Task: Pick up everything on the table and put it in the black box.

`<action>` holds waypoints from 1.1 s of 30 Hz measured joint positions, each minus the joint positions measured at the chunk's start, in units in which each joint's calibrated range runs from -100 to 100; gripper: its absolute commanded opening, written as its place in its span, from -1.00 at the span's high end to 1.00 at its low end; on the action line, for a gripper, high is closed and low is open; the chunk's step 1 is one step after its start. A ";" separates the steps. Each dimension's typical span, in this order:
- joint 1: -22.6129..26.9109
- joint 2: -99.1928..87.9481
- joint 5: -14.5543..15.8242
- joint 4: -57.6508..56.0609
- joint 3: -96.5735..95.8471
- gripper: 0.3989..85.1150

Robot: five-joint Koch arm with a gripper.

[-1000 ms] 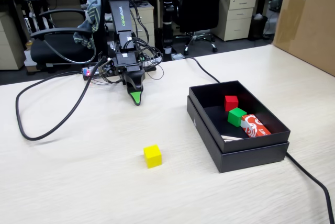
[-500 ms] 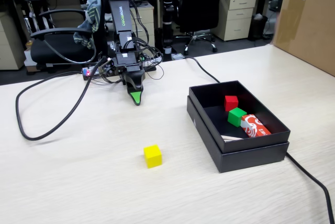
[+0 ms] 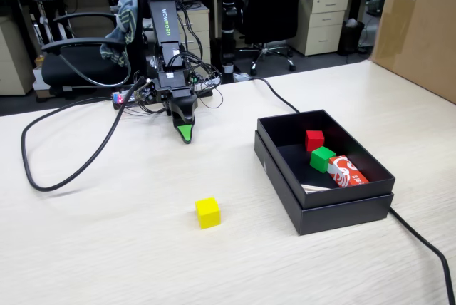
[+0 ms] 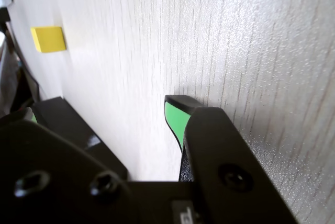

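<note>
On the scene, largest first:
Tabletop (image 3: pixel 107 248): light beige wood-grain surface, seen flat and matte.
Black box (image 3: pixel 342 214): shallow matte cardboard rectangle with a nested double rim, set on the right of the fixed view.
Box contents: a red cube (image 3: pixel 314 140), a green cube (image 3: pixel 323 159) and a red-and-white packet (image 3: pixel 347 171) are held inside.
Tool (image 3: pixel 185 135): green-tipped, pointed down at the tabletop; its opening cannot be told, and nothing is gripped.
Yellow cube (image 3: pixel 208 212): plain-faced, lying on the tabletop, left of the box and well apart from the tool.
</note>
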 measured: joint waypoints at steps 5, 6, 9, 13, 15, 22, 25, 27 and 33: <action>0.00 0.00 -0.05 0.00 0.00 -0.14; 0.00 0.00 -0.05 0.00 0.00 -0.14; 0.00 0.00 0.00 0.00 0.00 -0.14; 0.00 0.00 0.00 0.00 0.00 -0.14; 0.00 0.00 -0.05 0.00 0.00 -0.14; 0.00 0.00 -0.05 0.00 0.00 -0.13; 0.10 0.00 -0.05 0.00 0.00 -0.13; 0.15 0.00 -0.05 0.00 0.00 -0.13; -0.05 0.00 0.05 -0.46 0.27 -0.14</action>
